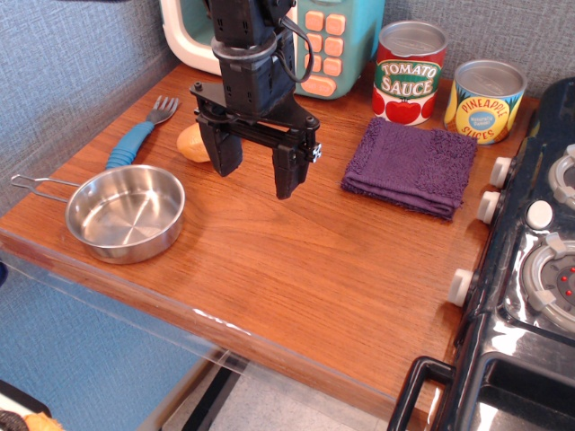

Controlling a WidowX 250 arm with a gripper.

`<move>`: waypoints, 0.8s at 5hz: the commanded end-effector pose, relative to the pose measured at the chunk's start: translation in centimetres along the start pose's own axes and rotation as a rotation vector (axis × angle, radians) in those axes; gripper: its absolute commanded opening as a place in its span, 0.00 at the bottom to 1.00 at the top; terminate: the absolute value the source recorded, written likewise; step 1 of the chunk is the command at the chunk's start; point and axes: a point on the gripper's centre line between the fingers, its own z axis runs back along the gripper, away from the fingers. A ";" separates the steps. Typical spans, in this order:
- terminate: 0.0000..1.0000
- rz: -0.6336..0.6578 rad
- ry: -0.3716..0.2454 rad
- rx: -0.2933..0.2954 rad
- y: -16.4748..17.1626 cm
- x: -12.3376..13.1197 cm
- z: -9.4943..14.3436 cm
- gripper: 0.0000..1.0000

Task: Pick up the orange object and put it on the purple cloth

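Observation:
The orange object, a tan-orange toy drumstick (191, 144), lies on the wooden table, partly hidden behind my gripper's left finger. My black gripper (258, 176) hangs open and empty just to the right of it, with its left finger raised well above the table, not touching it. The dark purple folded cloth (411, 165) lies flat to the right of the gripper, in front of the two cans.
A steel pan (126, 213) with a wire handle sits front left. A blue-handled fork (141, 135) lies behind it. A tomato sauce can (409, 72), a pineapple can (484, 101) and a toy microwave (325, 45) stand at the back. A toy stove (530, 260) is at right.

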 end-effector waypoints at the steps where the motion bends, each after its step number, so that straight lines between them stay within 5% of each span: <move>1: 0.00 0.000 0.000 0.000 0.0 0.0 0.0 1.00; 4: 0.00 0.133 -0.070 0.059 7.1 0.5 2.7 1.00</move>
